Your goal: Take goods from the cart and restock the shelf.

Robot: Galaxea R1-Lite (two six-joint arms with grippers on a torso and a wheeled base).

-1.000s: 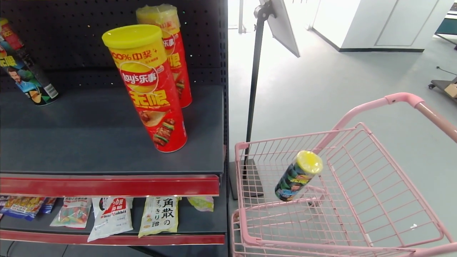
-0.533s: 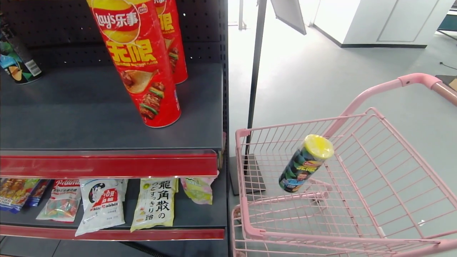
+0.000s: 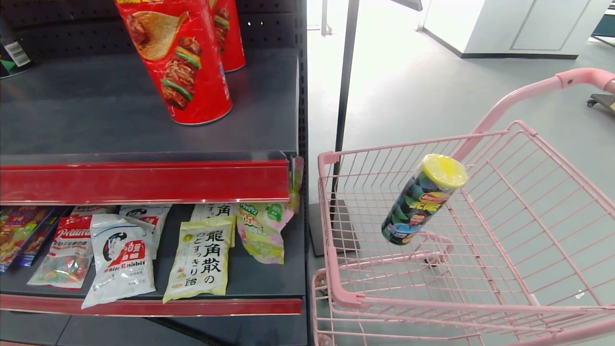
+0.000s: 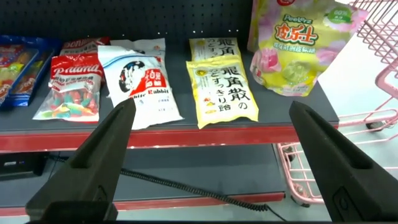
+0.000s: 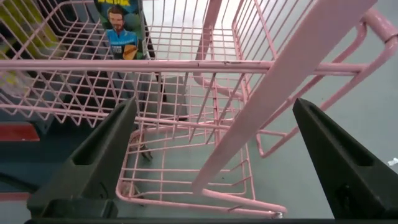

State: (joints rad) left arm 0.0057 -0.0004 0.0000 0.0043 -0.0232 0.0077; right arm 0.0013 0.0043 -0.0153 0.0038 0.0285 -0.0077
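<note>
Evidently holds left hand (image 4: 210, 107) and right hand (image 5: 214, 102) spread wide and empty outside the cart (image 3: 328, 157), ready for the can (image 3: 423, 199) leaning tilted inside it.

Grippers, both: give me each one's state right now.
Left gripper: jaws open, holding nothing.
Right gripper: jaws open, holding nothing.

The left gripper (image 4: 211, 104) is held with its two dark, tapered fingers (image 4: 93, 168) spread wide apart, the tips pointed forward. The right gripper (image 5: 214, 102) is held in the same manner: its dark fingers (image 5: 336, 162) are set far apart, and the tips are likewise pointed forward.
</note>
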